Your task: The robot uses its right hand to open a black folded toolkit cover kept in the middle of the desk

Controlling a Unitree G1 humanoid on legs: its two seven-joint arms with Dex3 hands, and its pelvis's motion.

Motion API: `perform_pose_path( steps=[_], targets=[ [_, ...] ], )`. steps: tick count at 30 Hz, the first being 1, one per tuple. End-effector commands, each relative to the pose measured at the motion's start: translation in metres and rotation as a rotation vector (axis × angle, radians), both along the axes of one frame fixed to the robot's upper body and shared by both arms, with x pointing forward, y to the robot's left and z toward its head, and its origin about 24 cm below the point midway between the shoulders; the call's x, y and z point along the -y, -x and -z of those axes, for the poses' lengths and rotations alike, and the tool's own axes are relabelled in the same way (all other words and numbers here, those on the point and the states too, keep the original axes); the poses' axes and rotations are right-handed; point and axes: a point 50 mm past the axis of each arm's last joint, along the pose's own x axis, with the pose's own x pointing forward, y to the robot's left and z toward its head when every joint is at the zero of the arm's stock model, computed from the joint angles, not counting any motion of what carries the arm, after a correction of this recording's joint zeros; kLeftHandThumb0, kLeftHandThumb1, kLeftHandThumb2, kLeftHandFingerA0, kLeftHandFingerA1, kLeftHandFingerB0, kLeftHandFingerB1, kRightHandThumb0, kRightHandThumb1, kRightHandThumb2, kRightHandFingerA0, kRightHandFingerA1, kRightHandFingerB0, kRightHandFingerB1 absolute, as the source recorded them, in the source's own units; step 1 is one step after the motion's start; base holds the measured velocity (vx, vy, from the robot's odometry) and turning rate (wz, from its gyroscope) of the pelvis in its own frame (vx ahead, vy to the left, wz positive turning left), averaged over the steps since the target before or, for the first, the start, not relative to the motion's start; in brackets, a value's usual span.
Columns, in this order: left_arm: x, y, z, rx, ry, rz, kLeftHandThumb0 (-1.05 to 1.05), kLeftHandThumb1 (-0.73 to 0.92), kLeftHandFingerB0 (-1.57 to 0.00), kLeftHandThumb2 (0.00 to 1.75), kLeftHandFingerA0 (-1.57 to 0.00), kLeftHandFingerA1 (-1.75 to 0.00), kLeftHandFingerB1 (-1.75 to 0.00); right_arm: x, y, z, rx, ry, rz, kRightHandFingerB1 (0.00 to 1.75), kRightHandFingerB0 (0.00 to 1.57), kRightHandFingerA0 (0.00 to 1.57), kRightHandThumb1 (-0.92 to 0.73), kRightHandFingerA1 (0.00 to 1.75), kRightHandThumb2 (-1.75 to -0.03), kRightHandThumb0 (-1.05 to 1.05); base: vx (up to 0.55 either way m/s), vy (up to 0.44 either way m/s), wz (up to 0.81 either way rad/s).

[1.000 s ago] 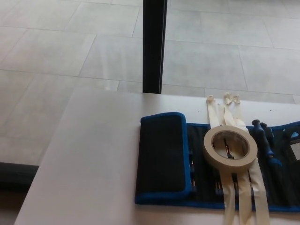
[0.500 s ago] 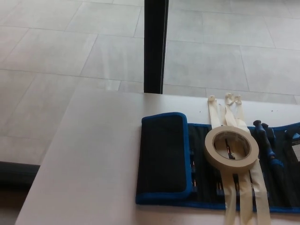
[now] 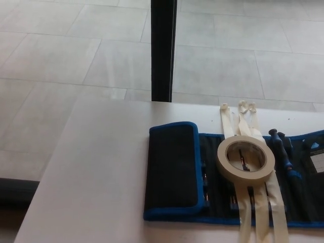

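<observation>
grey floor tiles and a dark post point(image 3: 163, 50) fill the top of the frame. below lies a pale counter point(image 3: 96, 172). the black toolkit cover point(image 3: 172, 172) with blue edges sits at lower middle, its folded flap standing tall up and down, a tape roll point(image 3: 246, 159) to its right. no hand shows, so i cannot tell its state. the right hand would come in from the frame's right.

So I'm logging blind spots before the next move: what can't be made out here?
Only the head view is available.
- Both hands: not in view.
- Toolkit: its right end is cut off by the picture's right edge.
- Pockets under the folded flap: hidden by the flap.
- Tools beneath the tape roll and tape strips: partly covered, too dark to identify.
- Strip ends: cut off by the bottom edge.
</observation>
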Motion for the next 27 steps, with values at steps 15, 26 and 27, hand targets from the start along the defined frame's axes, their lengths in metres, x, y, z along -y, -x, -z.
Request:
perform_pose_path(
  steps=[15, 26, 27],
  targets=[
    [-0.003, 0.011, 0.000, -0.011, -0.035, -0.004, -0.95, 0.92, -0.30, 0.68, -0.29, -0.54, -0.38, -0.008, 0.027, 0.025, 0.217, -0.142, 0.113, 1.09, 0.74, 0.89, -0.70, 1.66, -0.63, -0.68, 0.00, 0.000, 0.00],
    [-0.001, 0.014, 0.004, 0.033, 0.017, -0.079, -0.99, 0.73, -0.26, 0.84, -0.34, -0.59, -0.44, -0.012, 0.026, 0.028, 0.230, -0.146, -0.031, 0.86, 0.59, 0.53, -0.69, 1.11, -0.60, -0.68, 0.00, 0.000, 0.00],
    [-0.001, 0.018, 0.004, 0.031, 0.016, -0.084, -0.99, 0.72, -0.26, 0.84, -0.35, -0.59, -0.44, -0.012, 0.027, 0.030, 0.210, -0.149, -0.031, 0.78, 0.60, 0.54, -0.68, 1.12, -0.60, -0.67, 0.00, 0.000, 0.00]
  ],
)
